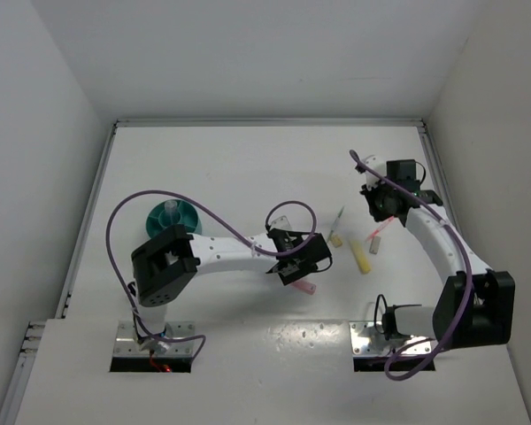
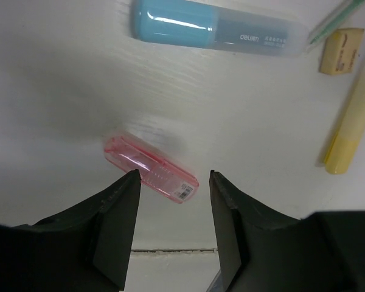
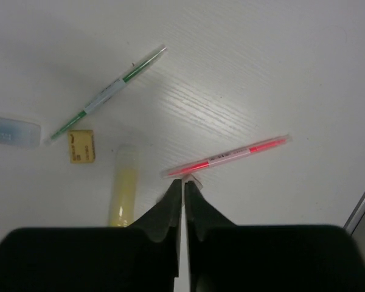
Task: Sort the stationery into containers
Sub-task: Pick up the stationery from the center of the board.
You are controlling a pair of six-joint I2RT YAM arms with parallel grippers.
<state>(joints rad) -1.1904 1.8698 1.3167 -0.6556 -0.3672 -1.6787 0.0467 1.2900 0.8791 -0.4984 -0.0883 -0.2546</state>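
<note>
The teal holder [image 1: 173, 218] stands at the left, behind my left arm. My left gripper [image 1: 294, 268] is open and hovers low over a short pink marker [image 2: 151, 170], which lies just ahead of the jaws [image 1: 306, 288]; nothing is between them. A blue marker [image 2: 219, 27], a yellow marker [image 2: 353, 121] and a thin green pen [image 2: 337, 18] lie beyond. My right gripper [image 3: 184, 181] is shut and empty, its tips just short of a thin pink pen [image 3: 228, 157]. The green pen [image 3: 106, 94], yellow marker [image 3: 123, 191] and blue marker [image 3: 12, 131] lie to its left.
A small yellow eraser-like block [image 3: 82, 146] lies between the green pen and the yellow marker. A small whitish bit [image 3: 194, 178] lies by my right fingertips. White walls enclose the table [image 1: 248, 168] on the left, back and right.
</note>
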